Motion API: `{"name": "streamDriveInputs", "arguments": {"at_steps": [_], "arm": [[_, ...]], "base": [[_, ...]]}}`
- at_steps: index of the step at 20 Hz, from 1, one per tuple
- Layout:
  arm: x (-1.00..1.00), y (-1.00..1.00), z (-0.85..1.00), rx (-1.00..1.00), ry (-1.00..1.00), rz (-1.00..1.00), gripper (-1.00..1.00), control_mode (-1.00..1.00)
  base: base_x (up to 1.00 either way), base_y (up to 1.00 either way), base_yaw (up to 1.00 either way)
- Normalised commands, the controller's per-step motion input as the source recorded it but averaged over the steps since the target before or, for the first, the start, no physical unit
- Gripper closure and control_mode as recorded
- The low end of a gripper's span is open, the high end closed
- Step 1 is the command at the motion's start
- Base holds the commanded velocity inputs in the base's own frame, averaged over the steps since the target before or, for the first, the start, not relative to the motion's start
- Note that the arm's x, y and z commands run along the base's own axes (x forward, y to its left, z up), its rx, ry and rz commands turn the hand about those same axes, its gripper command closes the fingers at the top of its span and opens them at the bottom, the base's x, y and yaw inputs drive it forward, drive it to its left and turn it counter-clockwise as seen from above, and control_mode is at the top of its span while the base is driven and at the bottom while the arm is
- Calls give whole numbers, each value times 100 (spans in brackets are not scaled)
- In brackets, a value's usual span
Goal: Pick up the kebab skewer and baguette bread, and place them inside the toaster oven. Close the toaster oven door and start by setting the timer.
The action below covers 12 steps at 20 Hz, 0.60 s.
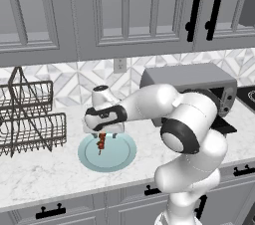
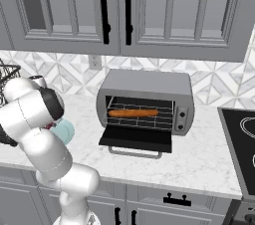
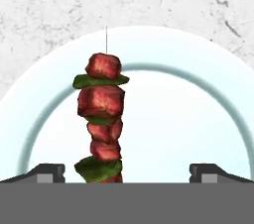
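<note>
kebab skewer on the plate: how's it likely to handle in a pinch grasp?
The kebab skewer looks stiff along its thin stick, probably light. Its lumpy meat and green chunks give uneven contact, so it may pivot or slip between the pads. It lies flat on the smooth plate, so it could slide if nudged. The gripper is open, straddling its near end.
</note>
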Motion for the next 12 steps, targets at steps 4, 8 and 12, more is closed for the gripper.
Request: {"name": "streamDriveInputs", "arguments": {"at_steps": [4, 8, 12], "arm": [[19, 10, -24, 0, 0, 0, -100, -100], [13, 7, -26, 0, 0, 0, -100, -100], [6, 10, -17, 0, 0, 0, -100, -100]], "base": [[0, 0, 0], [0, 0, 0], [0, 0, 0]]}}
